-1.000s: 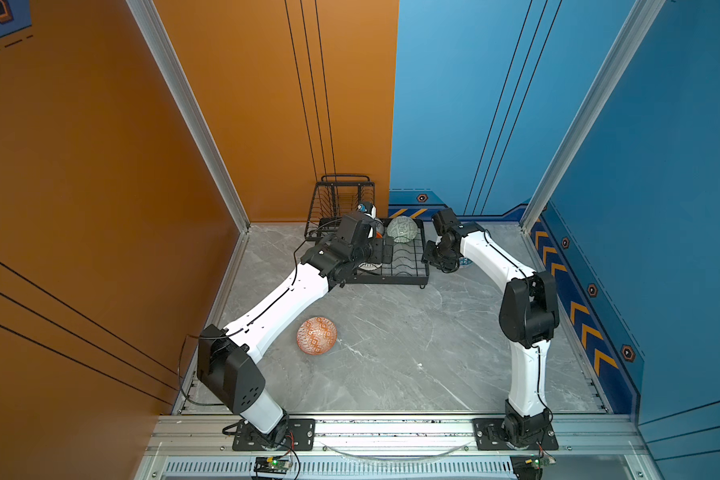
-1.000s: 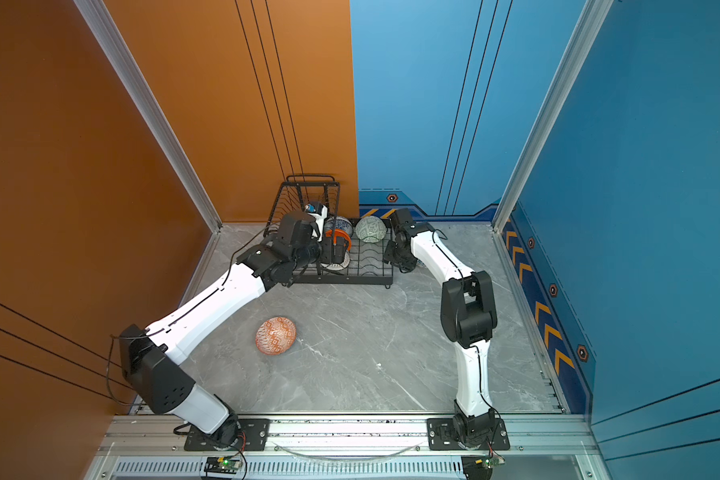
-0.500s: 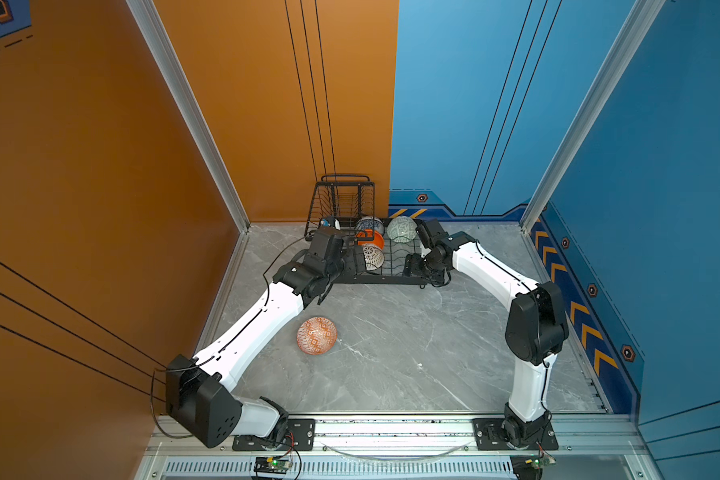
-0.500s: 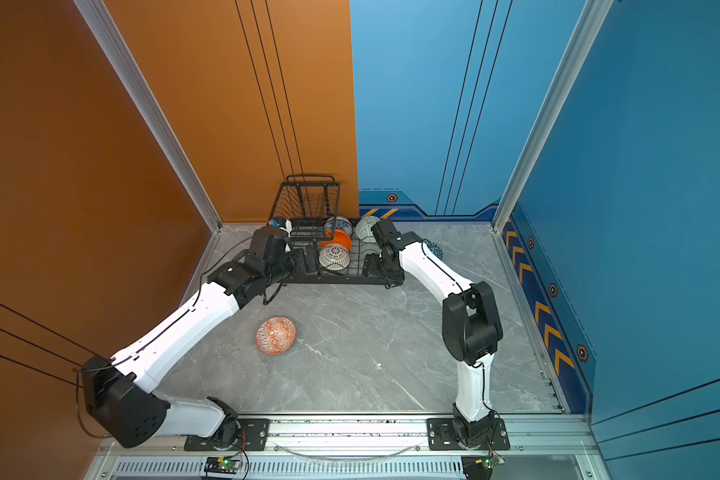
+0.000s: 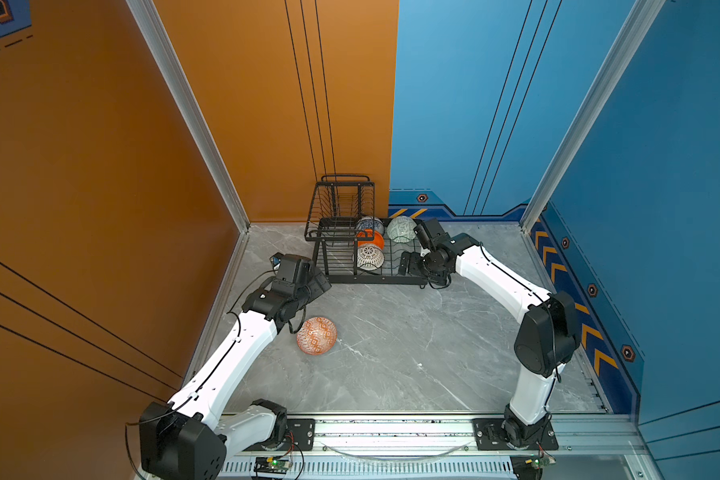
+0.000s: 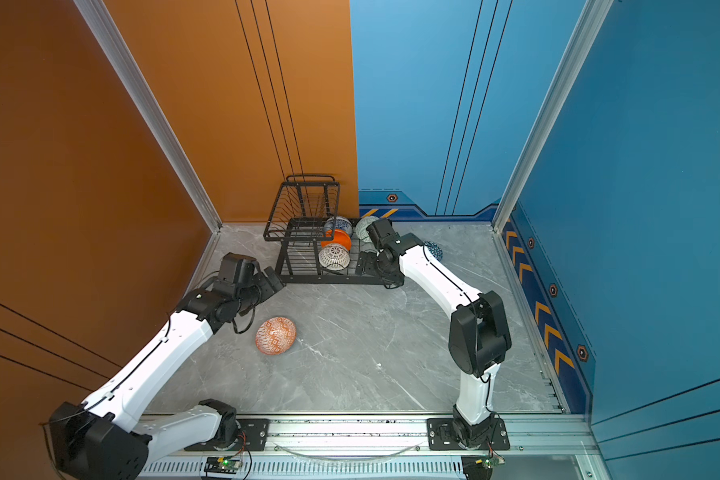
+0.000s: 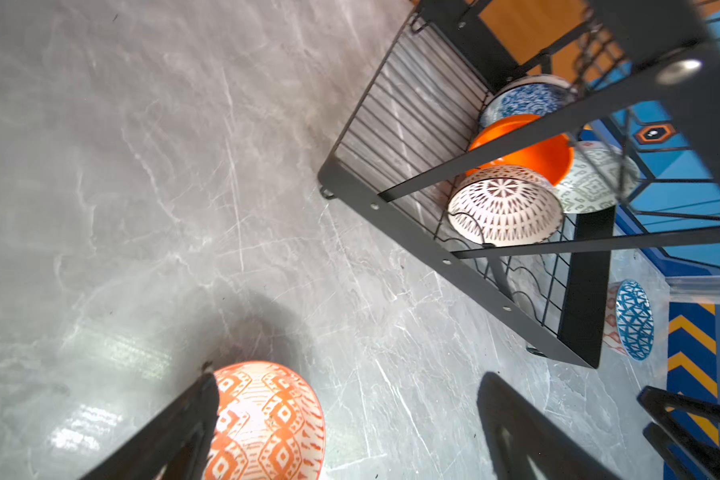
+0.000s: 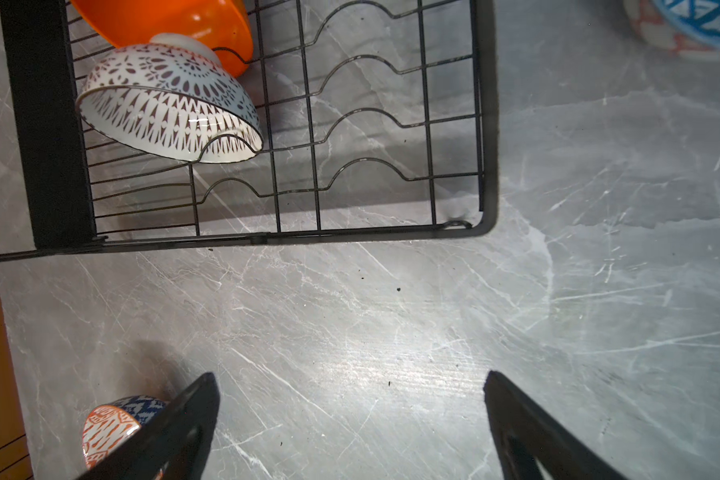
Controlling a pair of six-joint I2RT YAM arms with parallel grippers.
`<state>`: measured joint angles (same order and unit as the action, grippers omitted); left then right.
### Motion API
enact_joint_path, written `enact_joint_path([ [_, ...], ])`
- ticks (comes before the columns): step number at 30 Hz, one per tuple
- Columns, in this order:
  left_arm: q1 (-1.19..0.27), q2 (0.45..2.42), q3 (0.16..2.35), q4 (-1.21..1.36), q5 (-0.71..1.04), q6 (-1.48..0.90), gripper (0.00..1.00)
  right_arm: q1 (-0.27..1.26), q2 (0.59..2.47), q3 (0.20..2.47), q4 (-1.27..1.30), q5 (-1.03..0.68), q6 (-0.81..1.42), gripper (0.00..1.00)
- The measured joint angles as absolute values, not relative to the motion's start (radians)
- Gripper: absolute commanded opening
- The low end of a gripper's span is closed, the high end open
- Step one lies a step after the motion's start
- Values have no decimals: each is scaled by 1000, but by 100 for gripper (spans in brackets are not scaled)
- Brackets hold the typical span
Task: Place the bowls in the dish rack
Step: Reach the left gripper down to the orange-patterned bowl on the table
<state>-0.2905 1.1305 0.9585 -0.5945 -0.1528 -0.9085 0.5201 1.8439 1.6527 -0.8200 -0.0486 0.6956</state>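
My left end effector [image 7: 348, 382] is spread wide and empty, the orange-white geometric bowl [image 7: 267, 419] lying on the counter [image 7: 100, 166] near one finger, while my right end effector [image 8: 350, 374], equally spread and empty, hangs just short of the dish rack [image 8: 267, 239], where the white lattice bowl [image 8: 171, 104] rests tilted beside the plain orange bowl [image 8: 163, 16] ahead.

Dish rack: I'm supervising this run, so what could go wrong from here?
The white lattice bowl sits tilted on the dish rack's wavy wires, against the orange bowl; a bump from the open right tool nearby might tip it. The blue triangle bowl lies beside the rack; reaching it could brush the rack.
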Motion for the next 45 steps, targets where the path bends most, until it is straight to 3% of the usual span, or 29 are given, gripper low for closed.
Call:
enact_joint_path([
  [8,-228,1114,903,-682,-73,-994,98,549,1756,1620,-822,58,722,100],
  [21,-105,1224,818,-796,133,-1040,99,602,1785,1684,-832,91,673,100],
  [23,-105,1221,817,-803,146,-1039,96,602,1794,1684,-833,91,670,100],
  [26,-102,1208,803,-802,159,-1034,81,599,1806,1684,-841,90,669,100],
  [45,-86,1234,746,-814,185,-982,43,560,1816,1684,-857,64,670,100],
])
